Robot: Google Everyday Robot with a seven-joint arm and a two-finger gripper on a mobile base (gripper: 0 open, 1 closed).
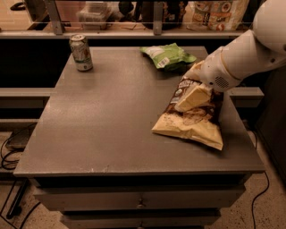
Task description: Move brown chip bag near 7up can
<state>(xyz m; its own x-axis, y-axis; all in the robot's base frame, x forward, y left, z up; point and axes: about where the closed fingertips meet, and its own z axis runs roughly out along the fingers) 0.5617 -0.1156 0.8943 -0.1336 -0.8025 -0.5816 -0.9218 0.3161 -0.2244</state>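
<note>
The brown chip bag (196, 123) lies on the right side of the grey table (111, 129), its pale yellow bottom edge toward the front. Its dark top end is raised under my gripper (191, 95). The gripper comes in from the right on a white arm (241, 58) and is closing over the bag's upper part; one pale finger (193, 98) lies across the bag's front. The 7up can (81, 53) stands upright at the table's far left corner, well apart from the bag and the gripper.
A smaller green bag (167, 56) lies at the back of the table, just behind the gripper. A shelf rail with boxes and packets (214, 13) runs behind the table. Drawers (138, 201) sit under the tabletop. Cables (11, 152) lie on the floor at left.
</note>
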